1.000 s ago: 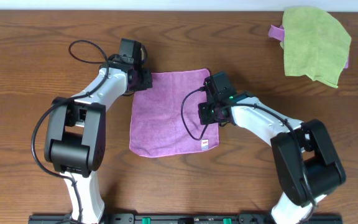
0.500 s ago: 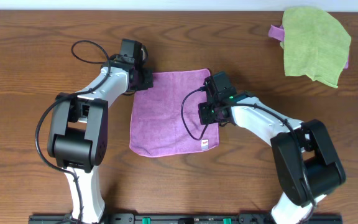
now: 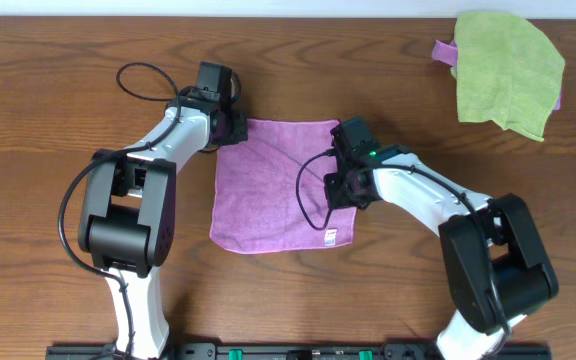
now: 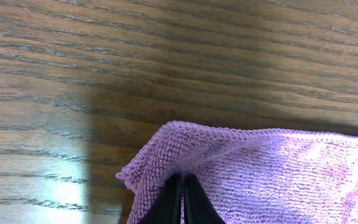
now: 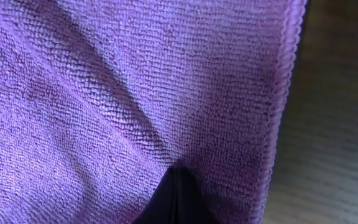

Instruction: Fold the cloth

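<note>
The purple cloth (image 3: 268, 195) lies spread on the wooden table between the two arms. My left gripper (image 3: 235, 128) is shut on the cloth's far left corner. In the left wrist view the cloth (image 4: 278, 174) bunches where the closed left gripper (image 4: 182, 178) pinches it, just inside the hemmed edge. My right gripper (image 3: 341, 190) is shut on the cloth near its right edge. In the right wrist view the cloth (image 5: 104, 93) fills most of the frame and puckers at the right gripper (image 5: 178, 172). A faint ridge runs across the cloth between the two grips.
A lime-green cloth (image 3: 508, 70) lies crumpled at the far right corner of the table, with a bit of another purple cloth (image 3: 446, 50) sticking out under it. Bare wood (image 4: 166, 62) lies beyond the cloth's corner.
The right gripper has shifted slightly down and right, pulling the cloth with it. A ridge now runs from the left corner toward the right grip. The left gripper has barely moved.
</note>
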### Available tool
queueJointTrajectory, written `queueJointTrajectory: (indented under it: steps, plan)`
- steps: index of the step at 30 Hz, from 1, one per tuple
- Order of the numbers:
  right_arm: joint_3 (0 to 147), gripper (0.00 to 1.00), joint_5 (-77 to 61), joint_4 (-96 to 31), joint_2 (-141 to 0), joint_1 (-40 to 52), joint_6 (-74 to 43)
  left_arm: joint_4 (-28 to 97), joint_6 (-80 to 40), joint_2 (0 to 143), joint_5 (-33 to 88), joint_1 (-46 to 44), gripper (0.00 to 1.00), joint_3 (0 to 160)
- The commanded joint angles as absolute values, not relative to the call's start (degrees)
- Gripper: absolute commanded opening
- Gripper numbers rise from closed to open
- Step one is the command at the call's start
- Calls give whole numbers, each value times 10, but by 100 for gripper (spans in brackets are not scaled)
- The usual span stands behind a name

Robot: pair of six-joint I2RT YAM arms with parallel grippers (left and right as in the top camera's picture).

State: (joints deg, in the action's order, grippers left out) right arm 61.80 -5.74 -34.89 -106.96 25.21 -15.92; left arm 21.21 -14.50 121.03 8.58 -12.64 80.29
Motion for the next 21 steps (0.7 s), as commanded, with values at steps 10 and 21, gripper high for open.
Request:
queueJointTrajectory:
  steps: [10,21]
  plan:
    - [581,1,-17,-315,-1106,256,-163,271,-133,1235,93,-122,6,827]
    - [666,1,15,-327,-1106,256,-171,313,-126,1143,92,-122,6,895]
